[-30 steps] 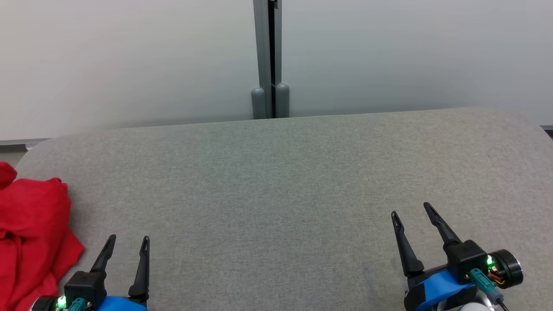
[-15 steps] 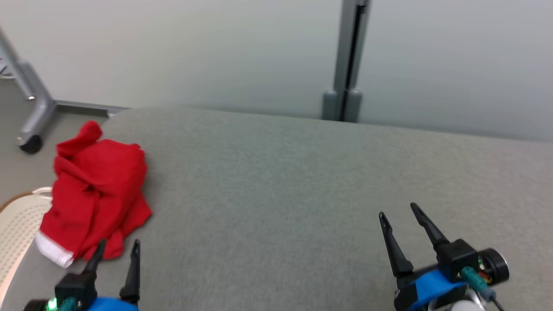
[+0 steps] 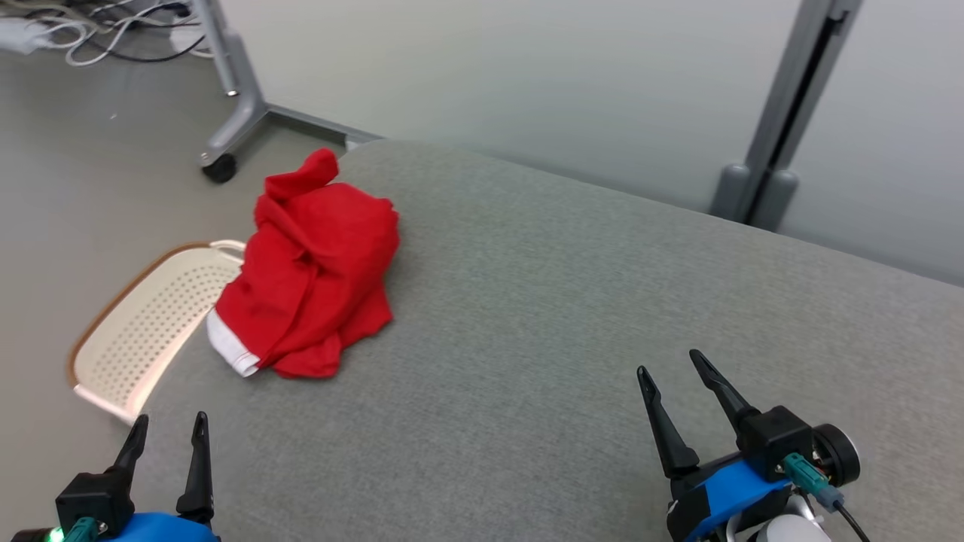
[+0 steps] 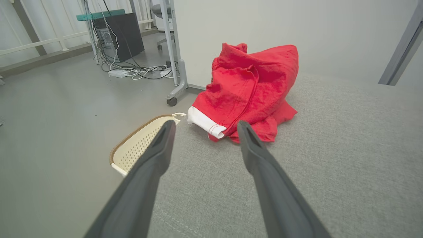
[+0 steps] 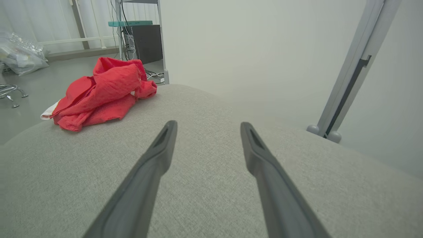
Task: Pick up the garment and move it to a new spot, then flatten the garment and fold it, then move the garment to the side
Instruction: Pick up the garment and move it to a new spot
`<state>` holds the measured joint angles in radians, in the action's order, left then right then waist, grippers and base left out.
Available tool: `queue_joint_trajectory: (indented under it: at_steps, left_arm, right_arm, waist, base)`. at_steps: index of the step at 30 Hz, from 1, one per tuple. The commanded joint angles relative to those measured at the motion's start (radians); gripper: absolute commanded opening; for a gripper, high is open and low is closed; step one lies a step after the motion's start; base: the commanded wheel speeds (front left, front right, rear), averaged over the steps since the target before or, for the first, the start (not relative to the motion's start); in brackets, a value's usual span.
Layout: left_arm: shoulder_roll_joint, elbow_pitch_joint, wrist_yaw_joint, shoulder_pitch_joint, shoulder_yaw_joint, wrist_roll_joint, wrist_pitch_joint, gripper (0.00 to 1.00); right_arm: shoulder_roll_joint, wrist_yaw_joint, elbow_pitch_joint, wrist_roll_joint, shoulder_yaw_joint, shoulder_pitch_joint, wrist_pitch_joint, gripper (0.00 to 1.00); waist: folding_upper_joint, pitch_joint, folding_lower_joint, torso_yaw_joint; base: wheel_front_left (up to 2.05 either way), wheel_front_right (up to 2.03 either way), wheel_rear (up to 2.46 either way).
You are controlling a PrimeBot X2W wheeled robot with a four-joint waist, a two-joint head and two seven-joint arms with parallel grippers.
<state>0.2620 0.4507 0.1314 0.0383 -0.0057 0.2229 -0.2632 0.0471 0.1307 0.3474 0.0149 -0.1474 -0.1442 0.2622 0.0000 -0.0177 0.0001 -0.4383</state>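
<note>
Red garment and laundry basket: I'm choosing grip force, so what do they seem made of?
The red garment looks like soft, matte cloth, perhaps cotton: it slumps in creased folds, with a white hem. The laundry basket looks like smooth cream plastic, judging by its regular rows of holes and thin brown rim.

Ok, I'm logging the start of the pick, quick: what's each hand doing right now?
Left hand: open, holding nothing, short of the red garment.
Right hand: open, holding nothing.

Garment [image 3: 312, 263] on worktop [image 3: 565, 316], far-left corner; basket [image 3: 143, 324] on floor just left; left end effector [image 3: 170, 417] before garment, right end effector [image 3: 667, 362] well right.
</note>
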Motion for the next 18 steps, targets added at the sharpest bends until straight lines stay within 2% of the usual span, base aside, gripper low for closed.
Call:
queue_joint_trajectory:
  at_steps: [1, 6, 10, 18]
  left_arm:
    - [-0.002, 0.001, -0.001, 0.013, 0.008, 0.001, -0.002, 1.00]
    - [-0.007, 0.001, -0.001, 0.014, 0.013, 0.001, -0.002, 1.00]
    - [-0.013, 0.002, -0.001, 0.024, 0.021, 0.035, -0.002, 1.00]
    - [0.063, 0.042, -0.002, 0.139, -0.057, 0.203, -0.002, 1.00]
  right_arm:
    - [0.006, 0.000, 0.005, 0.004, -0.003, -0.016, 0.004, 1.00]
    - [0.006, 0.000, 0.014, 0.011, -0.015, -0.025, 0.004, 1.00]
    - [0.006, 0.000, 0.016, 0.006, -0.027, -0.039, 0.004, 1.00]
    - [0.006, 0.000, 0.013, -0.044, -0.046, -0.078, 0.004, 1.00]
  waist:
    - [0.0000, -0.020, -0.0001, -0.034]
    - [0.0000, -0.027, -0.0001, -0.068]
    - [0.0000, -0.041, -0.0001, -0.065]
    - [0.0000, -0.135, -0.0001, -0.002]
  base:
    - [0.00, 0.00, 0.00]
    - [0.00, 0.00, 0.00]
    - [0.00, 0.00, 0.00]
    - [0.00, 0.00, 0.00]
